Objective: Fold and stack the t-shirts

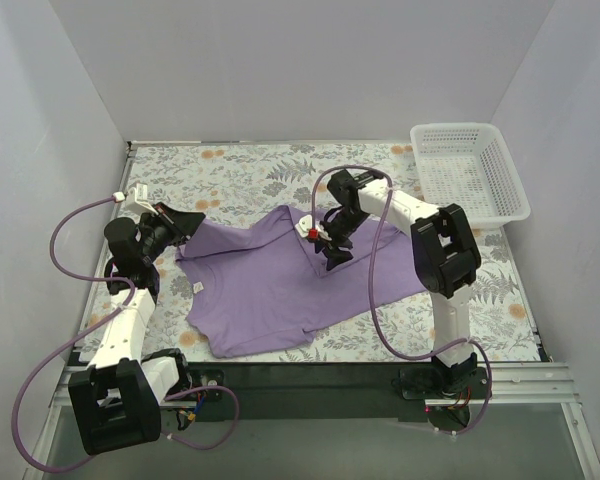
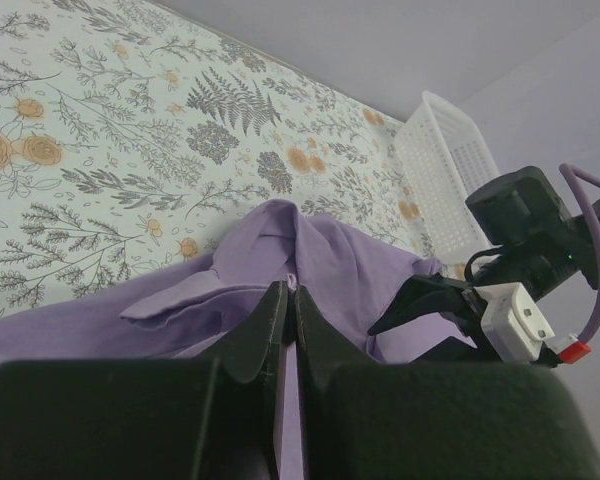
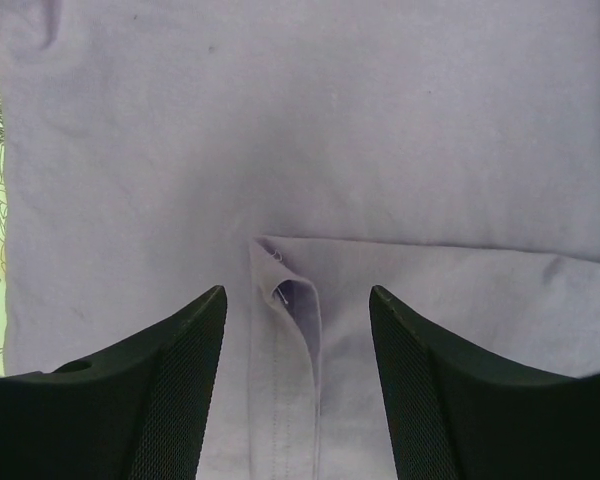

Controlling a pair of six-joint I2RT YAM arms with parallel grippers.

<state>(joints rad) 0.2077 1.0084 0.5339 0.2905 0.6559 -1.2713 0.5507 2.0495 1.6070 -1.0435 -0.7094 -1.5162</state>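
Observation:
The lavender t-shirt (image 1: 270, 290) lies partly folded on the floral table, with a small white label (image 1: 199, 287) near its left edge. My left gripper (image 1: 192, 222) is at the shirt's far left corner. In the left wrist view it (image 2: 292, 292) is shut, with a sliver of the purple t-shirt (image 2: 340, 260) pinched between its tips. My right gripper (image 1: 332, 255) hovers over the shirt's middle, near a folded edge. In the right wrist view it (image 3: 298, 295) stands open just above the t-shirt (image 3: 310, 130). A turned-over hem corner (image 3: 285, 290) lies loose between the fingers.
A white lattice basket (image 1: 470, 170) stands at the back right corner, also seen in the left wrist view as the basket (image 2: 435, 170). White walls close in the floral tablecloth (image 1: 240, 170) on three sides. Purple cables loop beside both arms.

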